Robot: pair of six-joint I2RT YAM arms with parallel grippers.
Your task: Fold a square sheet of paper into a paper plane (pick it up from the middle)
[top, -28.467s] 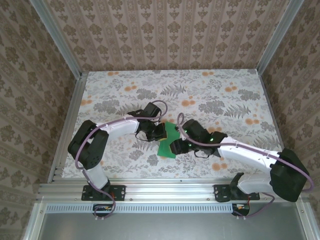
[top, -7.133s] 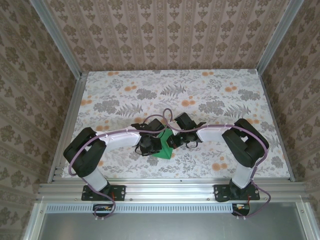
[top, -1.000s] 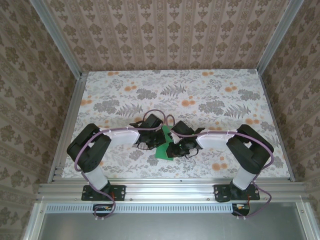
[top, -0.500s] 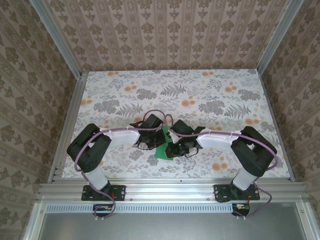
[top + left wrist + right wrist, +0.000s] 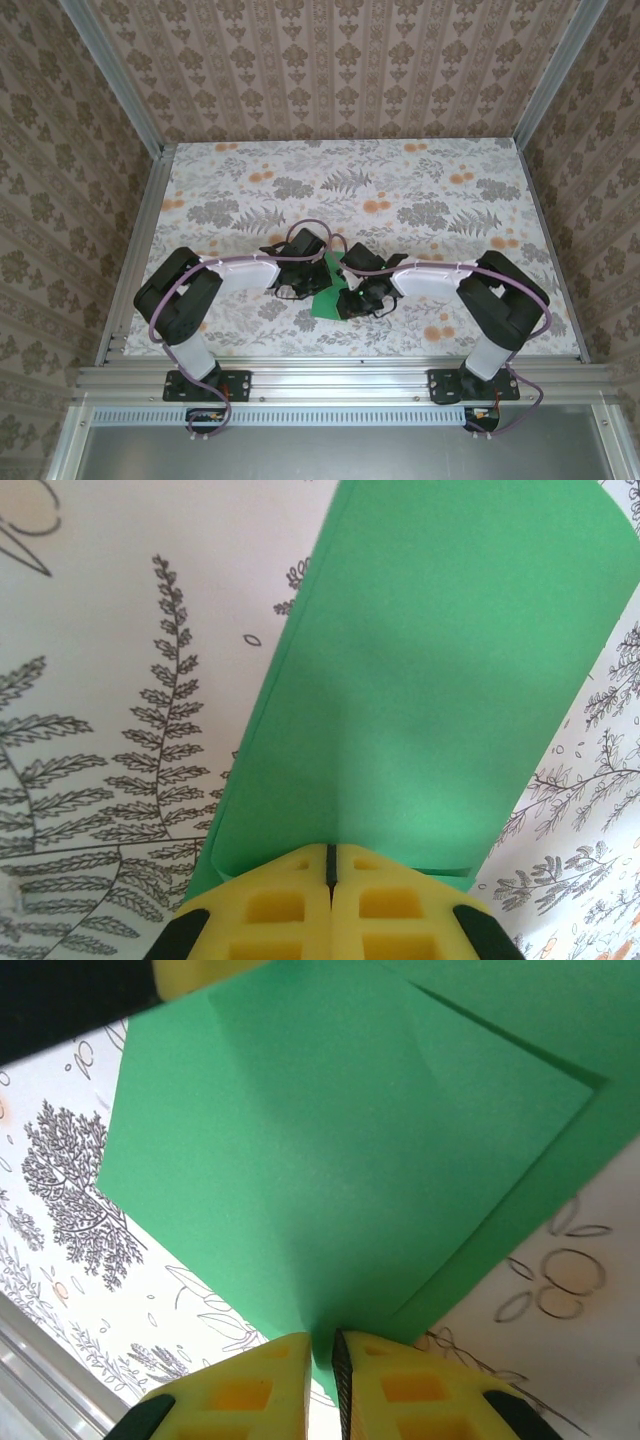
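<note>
The square sheet of paper point(image 5: 324, 300) is bright green, folded into a smaller layered shape, and lies on the near middle of the table between my two wrists. My left gripper point(image 5: 311, 281) comes at it from the left. In the left wrist view the left gripper point(image 5: 329, 848) is shut, its yellow tips meeting at the paper's point(image 5: 430, 680) near folded edge, where a faint crease starts. My right gripper point(image 5: 321, 1338) is partly open at a corner of the green sheet point(image 5: 330, 1160), which reaches into the narrow gap between its fingers. An overlapping folded flap point(image 5: 520, 1050) shows at the upper right.
The table point(image 5: 420, 190) has a white cloth with a fern-and-flower print and patterned walls on three sides. A metal rail point(image 5: 330, 378) runs along the near edge by the arm bases. Open tabletop lies behind and to both sides of the paper.
Over the last second the right wrist has shifted slightly beside the paper. The left arm and the paper stay where they were.
</note>
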